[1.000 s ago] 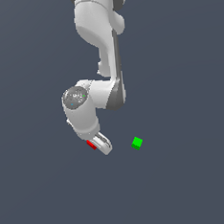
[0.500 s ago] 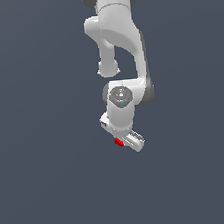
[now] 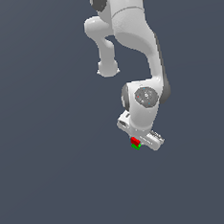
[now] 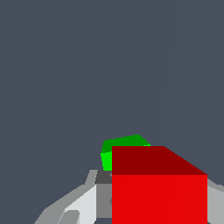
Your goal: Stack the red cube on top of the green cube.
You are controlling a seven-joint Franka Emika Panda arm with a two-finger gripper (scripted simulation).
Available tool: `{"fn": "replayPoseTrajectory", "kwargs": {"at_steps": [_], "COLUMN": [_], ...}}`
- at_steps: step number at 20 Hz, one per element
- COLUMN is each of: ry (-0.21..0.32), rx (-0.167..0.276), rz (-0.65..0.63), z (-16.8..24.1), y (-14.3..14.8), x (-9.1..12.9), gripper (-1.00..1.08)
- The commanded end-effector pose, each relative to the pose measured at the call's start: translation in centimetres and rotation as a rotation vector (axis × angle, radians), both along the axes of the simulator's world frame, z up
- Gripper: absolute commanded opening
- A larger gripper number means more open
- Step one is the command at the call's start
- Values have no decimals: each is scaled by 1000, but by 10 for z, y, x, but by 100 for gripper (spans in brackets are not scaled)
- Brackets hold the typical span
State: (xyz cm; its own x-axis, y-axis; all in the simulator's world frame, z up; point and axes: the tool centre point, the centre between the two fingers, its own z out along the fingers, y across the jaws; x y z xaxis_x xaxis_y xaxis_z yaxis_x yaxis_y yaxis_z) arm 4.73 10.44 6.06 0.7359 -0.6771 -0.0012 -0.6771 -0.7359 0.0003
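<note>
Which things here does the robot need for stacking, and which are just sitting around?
Needed for the job:
- small bright red cube, held in the gripper
- small bright green cube, just under the red one

Just lying about:
- nothing else shows; only the plain dark grey floor

1. The red cube (image 3: 134, 141) (image 4: 159, 186) is small and bright red with a darker shaded face. In the exterior view it sits low and a little right of centre. In the wrist view it fills the lower right of the frame.
2. The green cube (image 3: 136, 147) (image 4: 122, 148) is bright green and plain. In the exterior view only a sliver shows, directly beneath the red cube. In the wrist view it peeks out behind the red cube, largely covered by it.
</note>
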Motion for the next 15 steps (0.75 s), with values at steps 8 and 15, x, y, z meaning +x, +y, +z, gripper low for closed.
{"fn": "replayPoseTrajectory", "kwargs": {"at_steps": [8,15], "ry": [-1,-1], "rx": [0,0], "rz": [-2,-2], "z": [-1,-1], "y": [6,6], "x": [2,2], "gripper": [100,100]}}
